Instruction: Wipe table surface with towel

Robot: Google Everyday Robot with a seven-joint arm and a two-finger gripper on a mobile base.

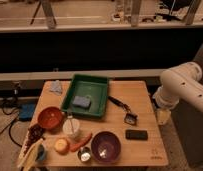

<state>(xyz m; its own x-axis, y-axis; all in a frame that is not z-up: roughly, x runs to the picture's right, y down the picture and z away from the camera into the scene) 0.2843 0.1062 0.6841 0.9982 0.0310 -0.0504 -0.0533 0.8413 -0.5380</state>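
Observation:
A small bluish-grey towel (pixel 56 87) lies crumpled at the far left corner of the wooden table (pixel 145 102). My white arm (pixel 181 85) comes in from the right. Its gripper (pixel 163 116) hangs just off the table's right edge, at about mid-depth, far from the towel. Nothing shows in the gripper.
A green tray (pixel 97 85) with a grey sponge (pixel 81 101) sits at the back middle. A black brush (pixel 123 108), a black phone (pixel 136 134), a purple bowl (pixel 105 146), a can (pixel 85 154), a carrot (pixel 81 142), a white cup (pixel 71 127) and a red-brown bowl (pixel 49 118) fill the front.

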